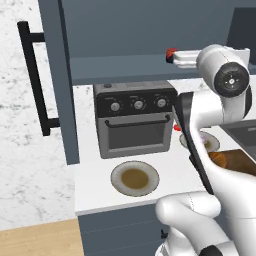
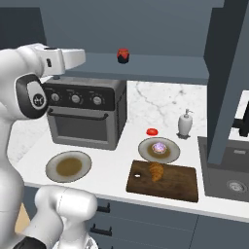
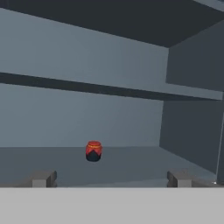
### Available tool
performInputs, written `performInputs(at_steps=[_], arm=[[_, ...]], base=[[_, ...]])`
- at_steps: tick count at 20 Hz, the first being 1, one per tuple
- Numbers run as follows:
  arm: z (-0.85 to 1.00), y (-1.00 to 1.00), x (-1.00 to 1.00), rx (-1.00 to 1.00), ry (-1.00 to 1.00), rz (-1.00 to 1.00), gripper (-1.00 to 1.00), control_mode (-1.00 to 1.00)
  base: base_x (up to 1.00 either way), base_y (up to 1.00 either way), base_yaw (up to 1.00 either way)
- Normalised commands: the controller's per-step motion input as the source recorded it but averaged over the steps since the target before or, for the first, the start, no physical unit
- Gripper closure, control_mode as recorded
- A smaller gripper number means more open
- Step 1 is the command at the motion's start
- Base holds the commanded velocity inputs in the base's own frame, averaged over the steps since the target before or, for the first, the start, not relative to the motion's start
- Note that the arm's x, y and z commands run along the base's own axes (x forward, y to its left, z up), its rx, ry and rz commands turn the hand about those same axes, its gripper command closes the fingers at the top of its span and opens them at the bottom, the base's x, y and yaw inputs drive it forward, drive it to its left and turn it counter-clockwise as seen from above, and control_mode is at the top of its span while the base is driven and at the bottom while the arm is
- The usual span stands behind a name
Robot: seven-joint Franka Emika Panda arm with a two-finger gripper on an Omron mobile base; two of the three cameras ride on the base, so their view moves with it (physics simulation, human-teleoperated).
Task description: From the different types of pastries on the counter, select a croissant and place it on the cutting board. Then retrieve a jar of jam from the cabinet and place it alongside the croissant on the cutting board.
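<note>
Claw (image 3: 109,179) spread wide, holding nothing, aimed into the cabinet (image 3: 131,65). One jar of jam (image 3: 93,151) stands on the shelf ahead of the claw, well apart, left of centre between the fingertips (image 3: 43,178). One croissant (image 2: 156,171) lies on the single cutting board (image 2: 182,187). Two plates (image 2: 68,166) on the table (image 2: 112,168).

The cutting board (image 2: 180,185) looks like dark brown wood with a matt, faintly grained face. On it, the croissant (image 2: 156,171) has a ridged, golden-brown crust. The counter (image 2: 119,168) is smooth and white, and the wall behind it looks like veined marble. The toaster oven (image 2: 85,114) looks like brushed grey metal with a dark glass door. The cabinet (image 1: 125,30) is flat, matt slate-blue. The jar of jam (image 3: 93,151) looks glossy red.
</note>
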Motion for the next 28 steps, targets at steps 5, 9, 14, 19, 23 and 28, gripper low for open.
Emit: performInputs(at_steps=[5,9,14,19,23,28], arm=[[0.01,0.09,-0.02,-0.01,-0.01,0.00,-1.00,-1.00],[0.00,0.05,-0.01,0.00,0.03,-0.03,-1.00,-1.00],[0.00,0.00,0.12,0.00,0.08,-0.02,-1.00,-1.00],[0.00,-0.01,0.09,0.02,0.03,0.00,-1.00,-1.00],[-0.14,-0.01,0.16,0.08,0.09,0.00,-1.00,-1.00],[-0.67,-0.03,0.77,0.14,0.16,0.09,-1.00,-1.00]], base=[[0.00,0.00,0.00],[0.00,0.00,0.00],[0.00,0.00,0.00],[0.00,0.00,0.00],[0.00,0.00,0.00],[0.00,0.00,0.00]])
